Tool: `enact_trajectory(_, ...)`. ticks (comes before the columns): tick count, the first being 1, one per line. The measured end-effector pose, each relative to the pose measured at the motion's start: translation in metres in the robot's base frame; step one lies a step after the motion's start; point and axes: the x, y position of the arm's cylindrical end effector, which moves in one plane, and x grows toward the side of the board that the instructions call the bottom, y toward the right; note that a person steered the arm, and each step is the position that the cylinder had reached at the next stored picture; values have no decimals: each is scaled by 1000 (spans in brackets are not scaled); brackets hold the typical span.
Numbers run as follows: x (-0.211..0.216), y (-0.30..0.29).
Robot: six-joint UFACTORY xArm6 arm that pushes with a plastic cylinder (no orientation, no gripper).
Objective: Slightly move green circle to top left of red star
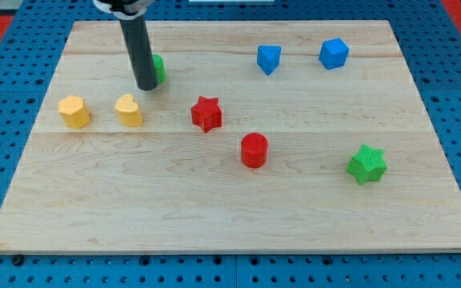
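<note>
Your rod carries no fingers. My tip (147, 86) touches the green circle (158, 68) on its left side, near the worktop (230, 224) top-left corner; the red star (206, 114) lies toward bottom right.

Wooden board (230, 216) carrying eight coloured blocks, spread apart.

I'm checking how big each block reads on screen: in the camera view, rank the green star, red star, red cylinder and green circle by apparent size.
1. green star, nearest the view's bottom
2. red star and red cylinder: too alike to rank
3. green circle: only a sliver shows beside my tip, so its size is unsure
</note>
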Motion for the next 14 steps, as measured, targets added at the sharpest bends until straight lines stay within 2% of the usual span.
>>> enact_trajectory(2, -29, -45)
enact_trajectory(3, -36, -21)
enact_trajectory(4, -43, 27)
enact_trajectory(6, -77, 27)
enact_trajectory(10, -62, 44)
enact_trajectory(12, -16, 28)
enact_trajectory(13, 16, 105)
enact_trajectory(14, 17, 220)
